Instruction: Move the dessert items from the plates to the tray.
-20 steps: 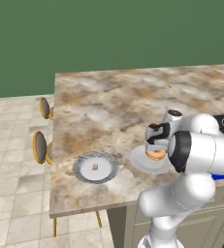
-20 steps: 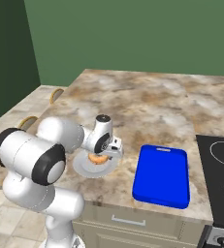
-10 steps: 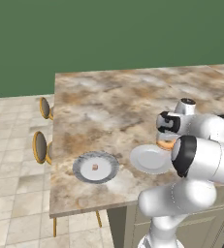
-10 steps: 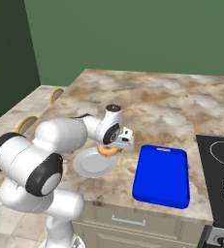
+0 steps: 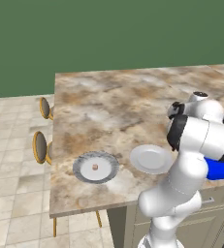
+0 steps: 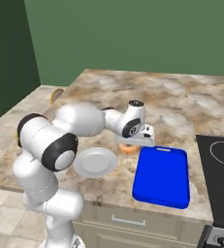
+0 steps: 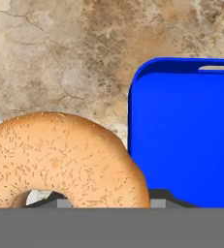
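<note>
Marble counter (image 6: 181, 104); donut (image 6: 127, 148) gripped in claw (image 6: 133, 143), beside tray (image 6: 163, 174)

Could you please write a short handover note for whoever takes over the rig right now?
Gripper: shut on the donut, carried above the counter between the plain plate and the far-left corner of the blue tray.
Plain plate: empty.
Dark-rimmed plate: the small brown morsel sits in its centre.
Done: donut lifted off its plate.
Left: set the donut down on the tray, then fetch the morsel and place it there too.
</note>
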